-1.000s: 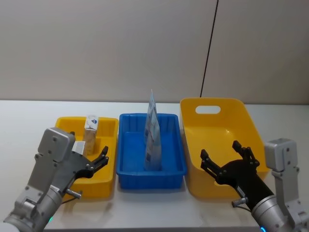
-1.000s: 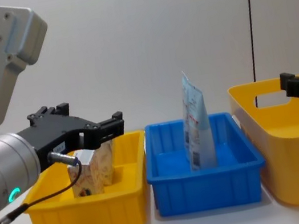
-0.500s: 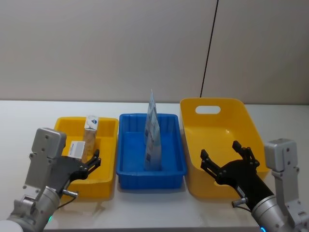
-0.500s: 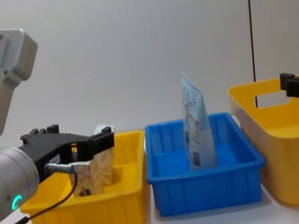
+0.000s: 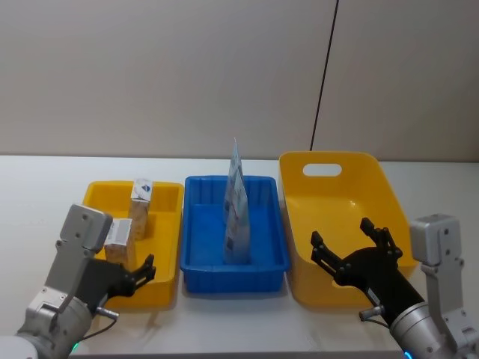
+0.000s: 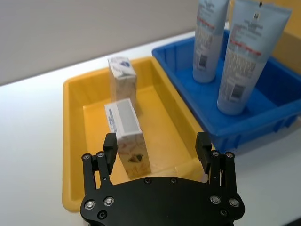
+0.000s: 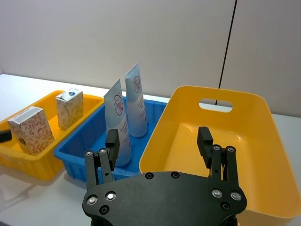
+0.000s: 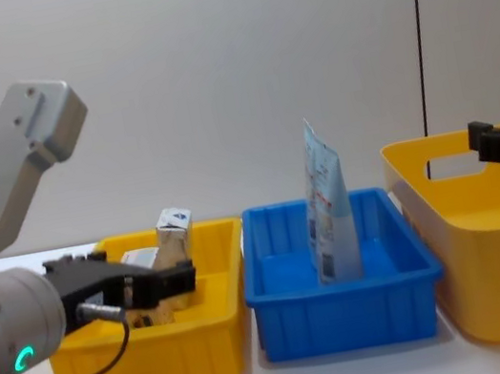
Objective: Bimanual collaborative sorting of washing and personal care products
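Observation:
A white box with red-orange floral print (image 5: 118,239) and a narrow cream carton (image 5: 140,203) stand upright in the small yellow bin (image 5: 171,196) on the left. Two light-blue tubes (image 5: 236,213) stand in the blue bin (image 5: 196,262). My left gripper (image 5: 138,271) is open and empty at the small bin's near edge. In the left wrist view the floral box (image 6: 129,141) sits just ahead of the left gripper (image 6: 156,143) without touching it. My right gripper (image 5: 343,241) hangs open and empty over the large yellow bin (image 5: 378,187).
The three bins stand side by side on a white table (image 5: 45,179), with a plain wall behind. The large yellow bin (image 7: 263,155) has nothing inside. Bare table lies in front of the bins and to the far left.
My left gripper has drawn back toward me and lower, away from the floral box, which stays standing in the small yellow bin. The right arm has not moved.

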